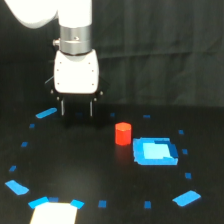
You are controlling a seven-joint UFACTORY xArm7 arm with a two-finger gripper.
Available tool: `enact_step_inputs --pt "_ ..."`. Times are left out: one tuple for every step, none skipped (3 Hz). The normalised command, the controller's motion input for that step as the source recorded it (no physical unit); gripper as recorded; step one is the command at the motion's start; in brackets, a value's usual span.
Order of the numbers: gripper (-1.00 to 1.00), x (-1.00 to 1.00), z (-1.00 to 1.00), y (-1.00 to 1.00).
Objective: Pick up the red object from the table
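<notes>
Red object (pixel 123 133) untouched, upright on black tabletop (pixel 75 165) just beside blue square patch (pixel 155 151); gripper (pixel 77 107) apart and empty, off toward the exterior view's left; approach, descent, closing and lift all judged outstanding.

The red object (pixel 123 133) stands clear above and on the exterior view's left; blue patch (pixel 155 151) crowds its right.

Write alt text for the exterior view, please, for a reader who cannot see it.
A small red object stands upright on a black table, just left of a blue square patch. The white arm's gripper hangs farther back and left, fingers apart, holding nothing.
</notes>
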Motion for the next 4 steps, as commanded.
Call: enact_step_inputs --pt "1.0 1.0 -0.46 0.52" --pt "0.85 1.0 -0.47 0.2" --pt "1.0 -0.02 -0.86 -1.0" --pt "0.54 0.05 -0.84 -0.98"
